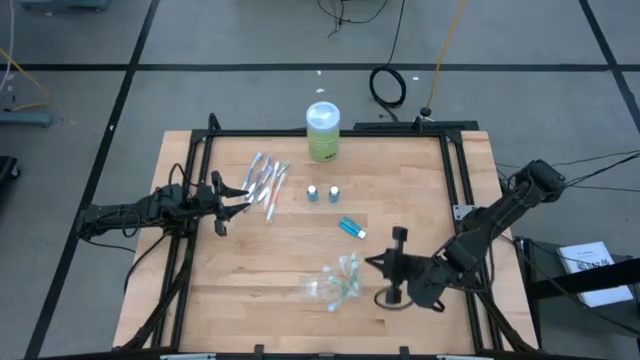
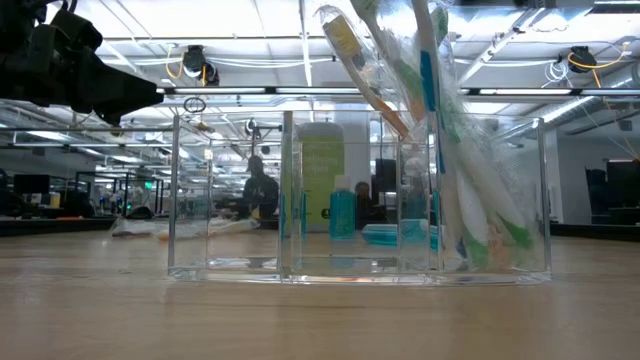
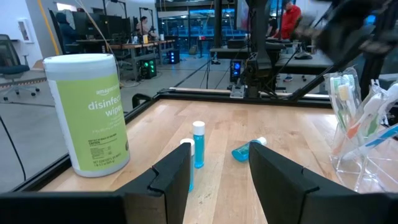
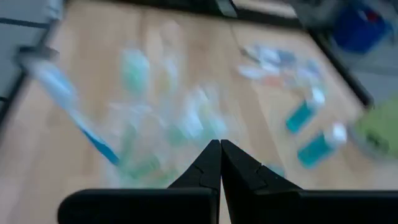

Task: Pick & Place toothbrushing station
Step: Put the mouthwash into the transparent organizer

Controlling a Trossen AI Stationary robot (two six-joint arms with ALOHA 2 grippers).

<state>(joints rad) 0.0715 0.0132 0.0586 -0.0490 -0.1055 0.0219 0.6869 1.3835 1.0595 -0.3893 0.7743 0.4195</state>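
Your left gripper [image 1: 243, 193], jaws spread and empty, sits left of centre beside the loose toothbrushes [image 1: 268, 183]. Come in low and centre one brush. The right gripper [image 1: 372, 262], jaws pressed together, is moving by the clear holder [image 1: 335, 284] at lower centre.

Left pincer [image 1: 240, 192] parted; right pincer [image 1: 372, 262] closed

You have a pale blond wood-grain tabletop [image 1: 300, 250] edged by a black frame [image 1: 330, 133]. The disinfecting wipes canister [image 1: 323, 131] is lime green with a white lid and white lettering. Near that canister stand two blue tubes [image 1: 323, 192] with white caps; a third blue tube [image 1: 351, 228] lies flat farther from it. The clear organizer [image 2: 360, 200] holds toothbrushes [image 2: 440, 120] in white, green, blue and orange. Both arms are dark.
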